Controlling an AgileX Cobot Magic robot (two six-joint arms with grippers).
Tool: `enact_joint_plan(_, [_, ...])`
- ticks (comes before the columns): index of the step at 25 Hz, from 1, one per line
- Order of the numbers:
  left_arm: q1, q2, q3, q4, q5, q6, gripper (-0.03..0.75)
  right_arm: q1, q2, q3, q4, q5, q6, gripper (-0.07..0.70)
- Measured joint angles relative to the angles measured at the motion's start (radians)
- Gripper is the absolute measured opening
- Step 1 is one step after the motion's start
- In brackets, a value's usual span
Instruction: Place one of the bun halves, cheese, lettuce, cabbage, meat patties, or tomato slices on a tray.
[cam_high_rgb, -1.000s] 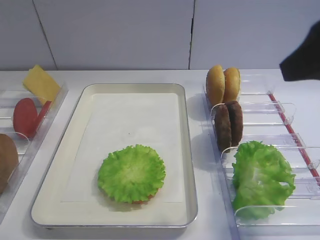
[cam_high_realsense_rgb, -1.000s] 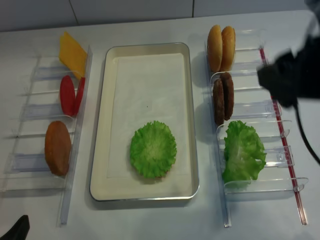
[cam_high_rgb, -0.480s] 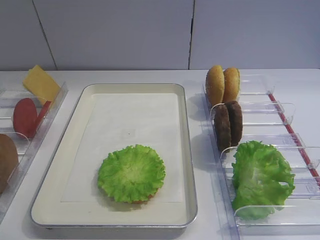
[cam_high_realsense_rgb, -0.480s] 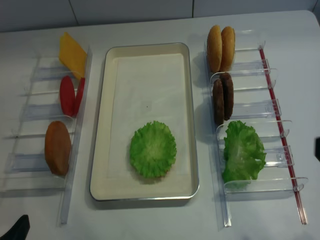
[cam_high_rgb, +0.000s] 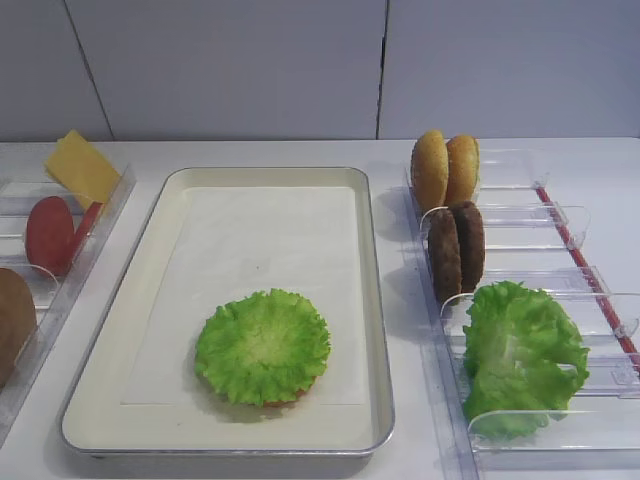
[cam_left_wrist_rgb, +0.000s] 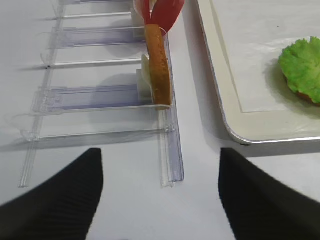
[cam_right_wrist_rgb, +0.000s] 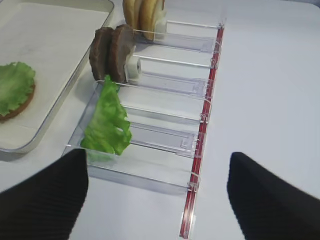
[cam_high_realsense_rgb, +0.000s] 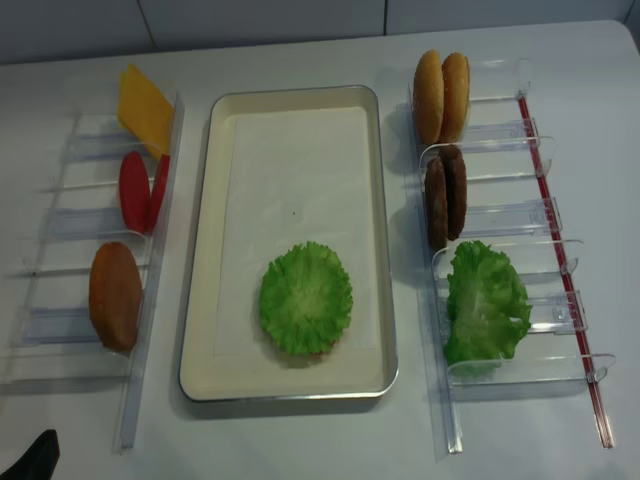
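Observation:
The lettuce (cam_high_rgb: 263, 346) (cam_high_realsense_rgb: 306, 299) lies flat at the near end of the tray (cam_high_rgb: 375, 300) (cam_high_realsense_rgb: 200, 300), with a brown bun rim (cam_right_wrist_rgb: 22, 105) showing under it. Both grippers hang over bare table in front of the side holders. My right gripper (cam_right_wrist_rgb: 157, 167) is open and empty, near the bunch of green leaves (cam_right_wrist_rgb: 107, 122). My left gripper (cam_left_wrist_rgb: 160, 162) is open and empty, short of a bun half (cam_left_wrist_rgb: 157, 70). Neither gripper's fingers appear in the high views.
The right clear holder keeps two bun halves (cam_high_rgb: 445, 168), meat patties (cam_high_rgb: 457, 248) and the leaf bunch (cam_high_rgb: 520, 355). The left holder has cheese (cam_high_realsense_rgb: 145, 105), tomato slices (cam_high_realsense_rgb: 140, 190) and a bun half (cam_high_realsense_rgb: 115, 295). A dark arm part (cam_high_realsense_rgb: 30, 460) shows bottom left.
The dark right arm seen at the right edge of both high views a second ago has drawn back out of them. The food has not moved.

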Motion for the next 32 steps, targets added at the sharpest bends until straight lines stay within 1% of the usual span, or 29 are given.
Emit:
enact_joint_plan(4, [0.0,0.0,0.0,0.0,0.0,0.0,0.483,-0.013,-0.078,0.037,-0.002,0.015,-0.011,0.601])
enact_joint_plan(6, [0.0,0.0,0.0,0.0,0.0,0.0,0.482,-0.059,-0.112,0.047,-0.004,0.015,-0.052,0.599])
enact_joint_plan(11, [0.0,0.0,0.0,0.0,0.0,0.0,0.482,-0.236,-0.155,0.087,0.027,0.016,-0.17,0.599])
enact_joint_plan(13, [0.0,0.0,0.0,0.0,0.0,0.0,0.482,-0.269,-0.155,0.094,0.049,0.012,-0.196,0.599])
enact_joint_plan(18, [0.0,0.0,0.0,0.001,0.0,0.0,0.482,-0.278,-0.155,0.096,0.054,0.008,-0.219,0.599])
enact_joint_plan(32, [0.0,0.0,0.0,0.001,0.0,0.0,0.483,-0.278,-0.155,0.096,0.055,0.004,-0.21,0.581])
